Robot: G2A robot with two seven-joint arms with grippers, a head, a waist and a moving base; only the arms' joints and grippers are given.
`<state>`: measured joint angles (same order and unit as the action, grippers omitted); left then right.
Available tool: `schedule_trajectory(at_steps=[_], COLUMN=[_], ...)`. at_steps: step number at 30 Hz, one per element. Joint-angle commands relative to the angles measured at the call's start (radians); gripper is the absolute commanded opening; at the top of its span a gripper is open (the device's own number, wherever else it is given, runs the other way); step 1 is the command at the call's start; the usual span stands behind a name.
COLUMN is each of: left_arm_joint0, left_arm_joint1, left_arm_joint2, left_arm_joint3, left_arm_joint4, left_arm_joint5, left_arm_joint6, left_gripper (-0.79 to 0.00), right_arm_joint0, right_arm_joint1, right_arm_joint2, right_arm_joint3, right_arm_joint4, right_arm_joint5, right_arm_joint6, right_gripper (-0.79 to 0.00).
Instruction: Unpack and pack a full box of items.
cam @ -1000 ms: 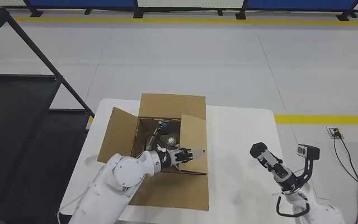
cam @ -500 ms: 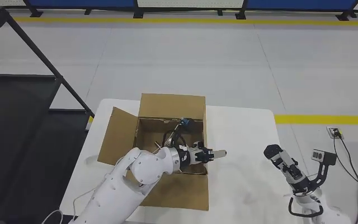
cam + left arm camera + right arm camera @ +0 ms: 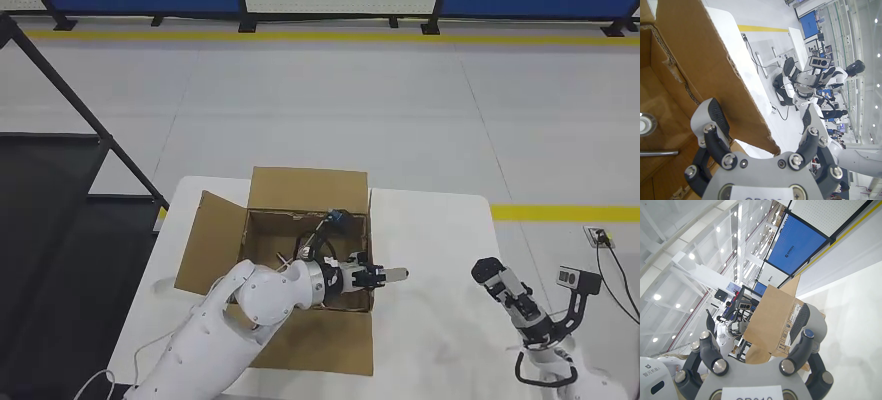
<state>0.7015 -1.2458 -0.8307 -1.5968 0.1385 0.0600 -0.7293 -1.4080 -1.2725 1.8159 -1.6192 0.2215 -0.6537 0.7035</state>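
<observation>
The cardboard box stands on the white table with three flaps turned out and the one by the left gripper upright. The left gripper is at the side flap nearest the other arm. Its jaws are spread wide and hold nothing: one finger sits on the box's inner side, the other on the outer side, and the flap's ragged corrugated edge lies between them without being pinched. Seen from above, that gripper pokes out just past the box wall. The right gripper hangs well apart over the bare table, jaws equally wide and empty, facing the box from outside.

Down inside the box are a round white-capped thing and a dark metal rod; what they belong to is cut off from view.

The flap looks light and stiff across its flutes but ready to fold at the crease, and its torn rim would probably crumple under a hard squeeze (a grip at mid-edge should serve best). The capped thing is likely smooth and hard, so I would take it from above, across the body below the cap, not by the cap itself
</observation>
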Motion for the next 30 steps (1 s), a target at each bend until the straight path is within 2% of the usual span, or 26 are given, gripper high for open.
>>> schedule_trajectory(at_steps=[1,14,22,30], left_arm_joint0=[0.000,0.003,-0.064,-0.146], left_arm_joint1=[0.000,-0.005,-0.049,-0.110], left_arm_joint2=[0.000,0.006,0.079,0.170], left_arm_joint3=[0.000,0.003,0.066,0.208], left_arm_joint4=[0.000,-0.002,-0.043,-0.122], left_arm_joint5=[0.000,0.002,0.026,0.011], left_arm_joint6=[0.000,0.026,0.056,0.050], left_gripper=[0.000,0.000,0.000,0.000], right_arm_joint0=[0.000,-0.004,-0.021,-0.046], right_arm_joint1=[0.000,0.005,0.031,0.050], right_arm_joint2=[0.000,0.015,0.117,0.191], right_arm_joint3=[0.000,-0.016,0.014,0.039], right_arm_joint4=[0.000,-0.014,0.050,0.110], right_arm_joint5=[0.000,0.008,-0.006,-0.024], right_arm_joint6=[0.000,0.004,0.080,0.099], right_gripper=[0.000,0.000,0.000,0.000])
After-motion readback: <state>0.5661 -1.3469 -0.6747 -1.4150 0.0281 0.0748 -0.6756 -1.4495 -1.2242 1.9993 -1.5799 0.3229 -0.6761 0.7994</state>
